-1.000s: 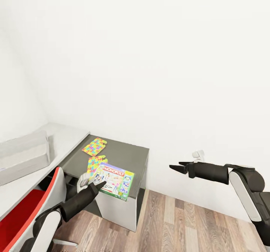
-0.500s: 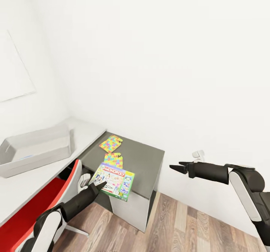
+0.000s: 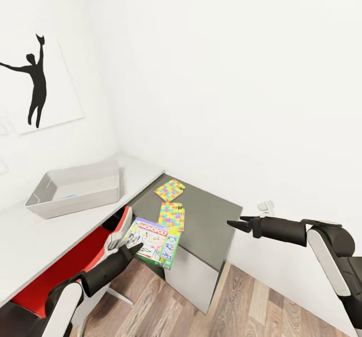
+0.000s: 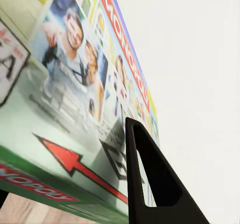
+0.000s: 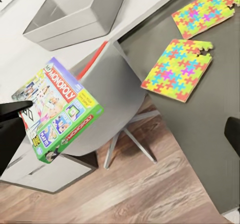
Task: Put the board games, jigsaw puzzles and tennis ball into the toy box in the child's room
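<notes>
The left claw (image 3: pixel 131 248) is clamped on a Monopoly game (image 3: pixel 153 242), holding it in the air over the red chair (image 3: pixel 75 261), near the front edge of the dark table (image 3: pixel 211 221). In the left wrist view one finger (image 4: pixel 150 179) lies flat across the game's printed lid. The right claw (image 3: pixel 235 223) hangs out in front of the wall with nothing in it, its tips spread wide apart.

The toy box (image 3: pixel 75 189) sits on the white table (image 3: pixel 30 236) under the athlete picture (image 3: pixel 35 83), well apart from the held game. A bluish patch shows on its floor, too small to tell what it is. Both puzzles (image 3: pixel 172 215) lie flat on the dark table, one just behind the other, so neither is packed yet.

As I judge it, the task is partly done at most: one game is in hand and has yet to reach the box, the two puzzles are left, and the ball and the other games cannot be accounted for from here
</notes>
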You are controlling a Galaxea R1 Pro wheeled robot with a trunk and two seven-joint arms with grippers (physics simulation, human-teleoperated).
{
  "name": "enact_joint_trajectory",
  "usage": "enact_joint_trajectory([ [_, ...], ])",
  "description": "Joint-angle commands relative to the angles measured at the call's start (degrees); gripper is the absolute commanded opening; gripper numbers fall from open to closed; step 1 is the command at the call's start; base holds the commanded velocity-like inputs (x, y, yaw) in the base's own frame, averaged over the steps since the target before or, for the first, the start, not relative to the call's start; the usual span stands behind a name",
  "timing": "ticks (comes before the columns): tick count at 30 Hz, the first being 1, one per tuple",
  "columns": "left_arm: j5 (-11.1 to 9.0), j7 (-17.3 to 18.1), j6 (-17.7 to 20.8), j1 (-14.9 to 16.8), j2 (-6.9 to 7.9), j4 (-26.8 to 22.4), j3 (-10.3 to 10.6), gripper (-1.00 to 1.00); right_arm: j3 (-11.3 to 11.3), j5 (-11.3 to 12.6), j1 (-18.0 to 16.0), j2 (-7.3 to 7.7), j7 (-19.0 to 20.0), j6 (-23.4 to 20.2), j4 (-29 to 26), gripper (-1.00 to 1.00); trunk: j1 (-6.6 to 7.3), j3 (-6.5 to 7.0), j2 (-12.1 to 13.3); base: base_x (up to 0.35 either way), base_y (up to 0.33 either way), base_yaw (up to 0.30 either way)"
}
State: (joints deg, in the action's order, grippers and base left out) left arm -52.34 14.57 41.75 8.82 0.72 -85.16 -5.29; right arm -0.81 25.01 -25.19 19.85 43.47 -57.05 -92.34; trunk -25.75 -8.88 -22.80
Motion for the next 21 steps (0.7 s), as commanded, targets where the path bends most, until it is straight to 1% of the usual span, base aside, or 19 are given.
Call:
enact_joint_trajectory([
  [1,-0.30,0.17,0.39,0.09,-0.02,-0.01,-0.08,-1.00,-0.07,-0.14,-0.03,0.01,0.30,-0.25,-0.03,1.00,-0.03,-0.12,-0.12,0.000,0.000,0.295],
  [21,-0.46,0.22,0.38,0.06,-0.03,-0.01,-0.18,-1.00,-0.07,-0.14,-0.11,0.01,0.30,-0.25,-0.03,1.00,-0.03,-0.12,-0.12,0.000,0.000,0.295],
])
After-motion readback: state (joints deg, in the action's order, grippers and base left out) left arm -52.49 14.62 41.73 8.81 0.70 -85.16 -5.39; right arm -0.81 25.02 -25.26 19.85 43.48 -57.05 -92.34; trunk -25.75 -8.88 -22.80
